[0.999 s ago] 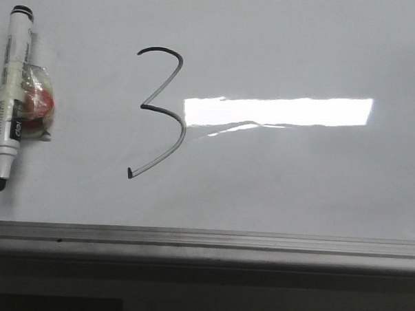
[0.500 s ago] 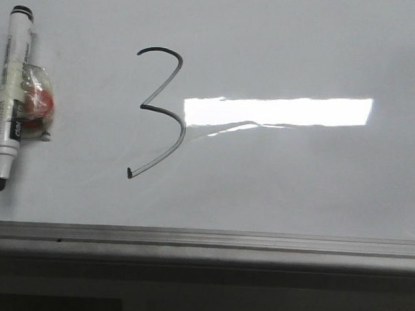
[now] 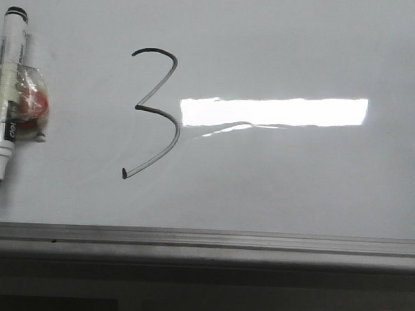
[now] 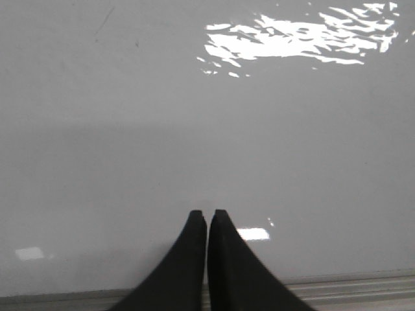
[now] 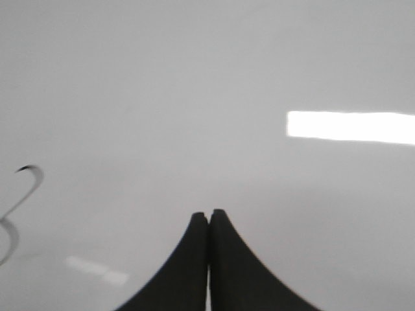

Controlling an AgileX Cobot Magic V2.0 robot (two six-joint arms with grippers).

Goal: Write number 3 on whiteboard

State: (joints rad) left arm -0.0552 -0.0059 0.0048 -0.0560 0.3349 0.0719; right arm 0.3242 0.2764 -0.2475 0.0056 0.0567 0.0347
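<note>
The number 3 (image 3: 154, 115) stands finished on the whiteboard (image 3: 296, 180), the uncapped marker (image 3: 5, 95) laid down beside it — so both grippers (image 4: 207, 214) (image 5: 208, 214) hang closed, empty.

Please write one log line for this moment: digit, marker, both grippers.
number 3: drawn on whiteboard | marker: lying uncapped, far left | left gripper: shut, empty | right gripper: shut, empty

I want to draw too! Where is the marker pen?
In the front view the marker lies on the whiteboard at the far left, tip pointing toward the near edge rail, left of the number 3.
</note>
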